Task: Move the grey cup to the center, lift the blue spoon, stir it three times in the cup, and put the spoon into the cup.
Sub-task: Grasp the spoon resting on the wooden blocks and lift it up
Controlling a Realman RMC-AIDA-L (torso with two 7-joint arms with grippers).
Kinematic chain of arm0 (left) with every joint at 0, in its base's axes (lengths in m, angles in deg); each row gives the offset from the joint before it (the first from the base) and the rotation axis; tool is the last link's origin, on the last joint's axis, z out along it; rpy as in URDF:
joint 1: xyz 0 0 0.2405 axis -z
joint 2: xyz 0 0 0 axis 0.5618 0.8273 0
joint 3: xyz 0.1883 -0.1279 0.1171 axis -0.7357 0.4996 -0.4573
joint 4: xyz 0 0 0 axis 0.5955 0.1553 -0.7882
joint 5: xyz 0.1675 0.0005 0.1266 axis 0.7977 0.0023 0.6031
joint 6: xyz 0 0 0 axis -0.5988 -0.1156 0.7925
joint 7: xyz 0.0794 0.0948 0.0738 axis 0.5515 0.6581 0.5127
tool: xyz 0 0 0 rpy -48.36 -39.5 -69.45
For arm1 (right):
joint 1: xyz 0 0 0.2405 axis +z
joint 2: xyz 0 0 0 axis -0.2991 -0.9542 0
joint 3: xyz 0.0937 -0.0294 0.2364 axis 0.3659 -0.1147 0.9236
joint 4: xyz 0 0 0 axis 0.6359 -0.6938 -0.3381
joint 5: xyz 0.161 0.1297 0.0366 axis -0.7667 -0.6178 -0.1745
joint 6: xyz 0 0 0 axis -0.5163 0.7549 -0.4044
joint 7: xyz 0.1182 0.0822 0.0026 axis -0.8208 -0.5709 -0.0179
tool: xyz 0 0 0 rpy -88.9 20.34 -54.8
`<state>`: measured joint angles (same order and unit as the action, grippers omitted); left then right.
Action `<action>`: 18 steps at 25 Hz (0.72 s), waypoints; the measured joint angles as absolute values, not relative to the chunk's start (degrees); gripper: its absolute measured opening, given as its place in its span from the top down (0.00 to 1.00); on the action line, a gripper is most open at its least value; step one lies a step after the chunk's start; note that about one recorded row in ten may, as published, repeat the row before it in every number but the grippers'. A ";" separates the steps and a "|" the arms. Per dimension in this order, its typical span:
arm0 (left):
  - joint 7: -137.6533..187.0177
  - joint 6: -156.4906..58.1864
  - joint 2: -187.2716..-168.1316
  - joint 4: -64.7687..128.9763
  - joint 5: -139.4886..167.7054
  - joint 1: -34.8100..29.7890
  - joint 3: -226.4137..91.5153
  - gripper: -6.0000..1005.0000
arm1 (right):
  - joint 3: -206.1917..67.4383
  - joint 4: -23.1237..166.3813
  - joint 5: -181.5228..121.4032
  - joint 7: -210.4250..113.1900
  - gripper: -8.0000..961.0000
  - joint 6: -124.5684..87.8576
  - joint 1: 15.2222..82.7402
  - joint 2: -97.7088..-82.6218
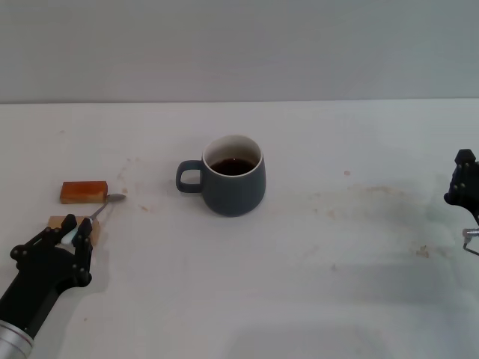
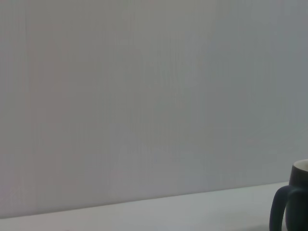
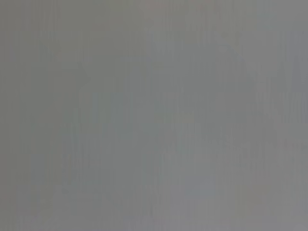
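Observation:
The grey cup stands upright near the middle of the table, handle pointing left, with dark liquid inside. Its handle and edge also show in the left wrist view. The blue spoon lies at the left; its metal bowl rests by the far wooden block and its pale handle runs back into my left gripper. The left gripper is low over the near block, its fingers closed around the spoon's handle. My right gripper is parked at the table's right edge, well away from the cup.
Two small brown wooden blocks sit at the left: one beside the spoon's bowl, one partly under my left gripper. The white table has faint stains at the right. The right wrist view shows only plain grey.

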<state>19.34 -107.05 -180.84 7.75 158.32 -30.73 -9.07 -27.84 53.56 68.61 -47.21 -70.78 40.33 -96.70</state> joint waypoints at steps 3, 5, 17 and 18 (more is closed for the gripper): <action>19.35 -107.33 -180.81 7.66 158.31 -30.75 -9.07 0.81 | -27.90 53.56 68.61 -47.21 0.99 -70.79 40.19 -96.72; 19.37 -107.77 -180.81 7.62 158.33 -30.75 -9.07 0.81 | -28.00 53.56 68.62 -47.21 0.99 -70.79 40.17 -96.72; 19.38 -111.55 -180.58 7.41 159.81 -30.21 -8.65 0.81 | -29.64 53.37 68.70 -47.21 0.99 -71.39 40.13 -96.65; 19.46 -112.11 -180.41 7.13 159.89 -29.96 -8.52 0.81 | -29.75 53.38 68.70 -47.21 0.99 -71.45 40.10 -96.65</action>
